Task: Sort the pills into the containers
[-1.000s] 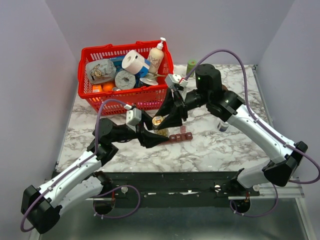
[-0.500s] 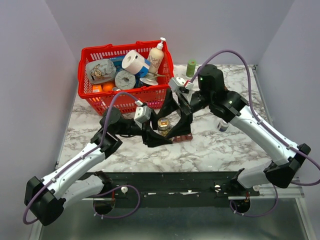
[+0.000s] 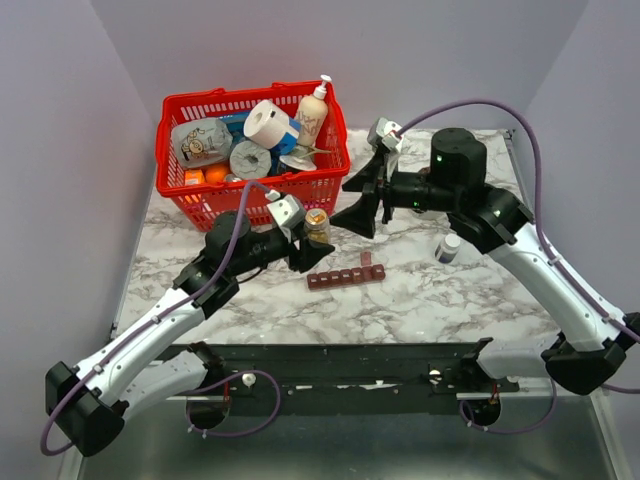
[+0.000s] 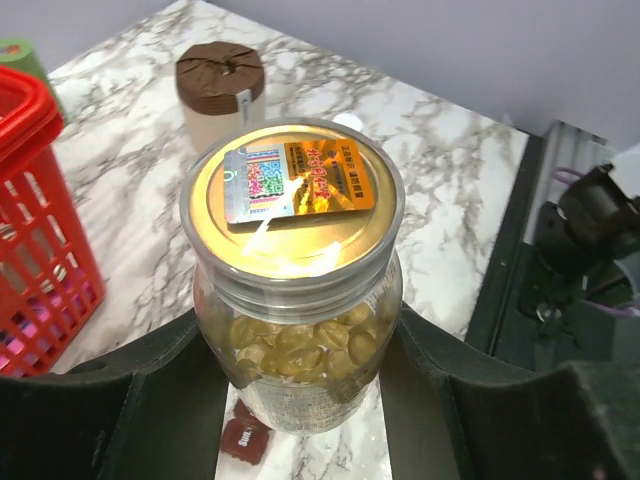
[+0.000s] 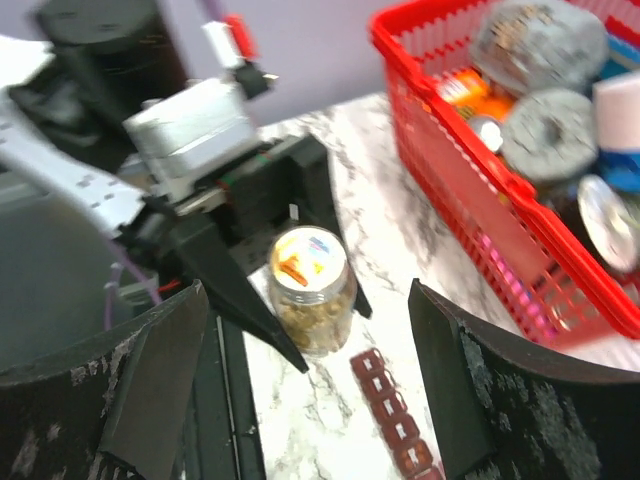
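Marbled tabletop point(image 3: 450, 290) carries the narrow maroon multi-compartment plastic strip point(image 3: 345, 277) at frame centre; just upper-left, the left gripper point(image 3: 314, 241) pinches a clear foil-sealed jar point(image 4: 292, 250) of tiny amber pills point(image 4: 295, 345), the right gripper point(image 3: 358, 198) spread wide above.

L arm point(image 3: 150, 338) & R arm point(image 3: 545, 275): white link shells, black joints. Purple cable point(image 3: 480, 101) loops off each. Green LED point(image 3: 437, 160) on R. Silver cam box point(image 3: 287, 211) at wrists. Black wedge fingers point(image 5: 130, 400), R pair scuffed grey.
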